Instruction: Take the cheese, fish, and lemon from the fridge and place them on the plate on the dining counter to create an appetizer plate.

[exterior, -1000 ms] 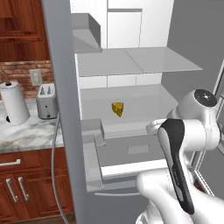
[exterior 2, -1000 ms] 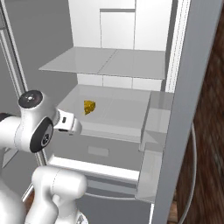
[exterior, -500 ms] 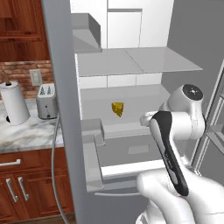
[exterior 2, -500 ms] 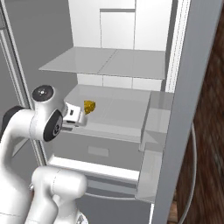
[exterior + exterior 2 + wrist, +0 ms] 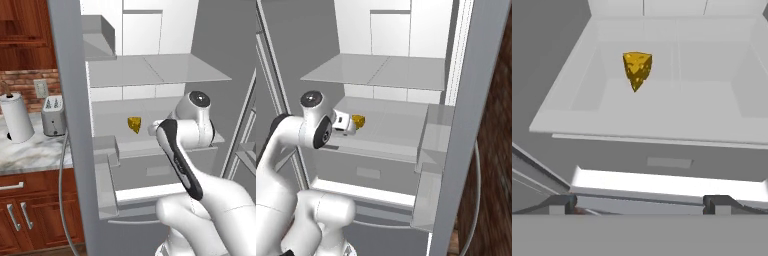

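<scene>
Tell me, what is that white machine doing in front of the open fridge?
A white robot arm is reaching into the fridge toward a wedge of cheese on a glass shelf. Its tool is open and empty, short of the cheese, so nothing has been picked up yet.

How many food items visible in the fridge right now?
1. The cheese sits on the lower fridge shelf. The arm blocks part of that shelf in the base views, so others may be hidden.
</scene>
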{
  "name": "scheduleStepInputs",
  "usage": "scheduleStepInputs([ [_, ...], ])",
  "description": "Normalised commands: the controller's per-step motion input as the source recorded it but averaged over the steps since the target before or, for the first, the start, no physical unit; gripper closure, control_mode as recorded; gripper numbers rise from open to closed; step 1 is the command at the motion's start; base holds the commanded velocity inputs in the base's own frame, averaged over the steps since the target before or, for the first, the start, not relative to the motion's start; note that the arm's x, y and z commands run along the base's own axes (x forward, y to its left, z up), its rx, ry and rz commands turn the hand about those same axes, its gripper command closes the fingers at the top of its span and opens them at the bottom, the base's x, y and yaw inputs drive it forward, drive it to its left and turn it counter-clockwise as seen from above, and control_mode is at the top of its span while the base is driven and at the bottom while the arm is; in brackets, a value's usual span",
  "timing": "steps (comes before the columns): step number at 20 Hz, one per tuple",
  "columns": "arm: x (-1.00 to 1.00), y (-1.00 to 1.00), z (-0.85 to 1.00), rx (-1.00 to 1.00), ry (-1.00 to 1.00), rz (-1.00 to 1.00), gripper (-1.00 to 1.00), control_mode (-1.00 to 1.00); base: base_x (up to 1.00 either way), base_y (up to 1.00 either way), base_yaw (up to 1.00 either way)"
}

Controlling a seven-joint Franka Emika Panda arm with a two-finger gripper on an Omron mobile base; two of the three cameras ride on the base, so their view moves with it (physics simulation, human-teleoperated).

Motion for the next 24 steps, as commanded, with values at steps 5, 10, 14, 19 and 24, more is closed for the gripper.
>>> scheduleStepInputs([
  [5,0.44,0.15,-0.20,0.00,0.00,0.00,-1.00,-1.00,0.00,0.00,0.00],
  [10,0.38,0.09,-0.27,0.00,0.00,0.00,-1.00,-1.00,0.00,0.00,0.00],
  [14,0.43,0.06,-0.24,0.00,0.00,0.00,-1.00,-1.00,0.00,0.00,0.00],
  [19,0.46,0.07,-0.10,0.00,0.00,0.00,-1.00,-1.00,0.00,0.00,0.00],
  [24,0.49,0.06,-0.06,0.00,0.00,0.00,-1.00,-1.00,0.00,0.00,0.00],
])
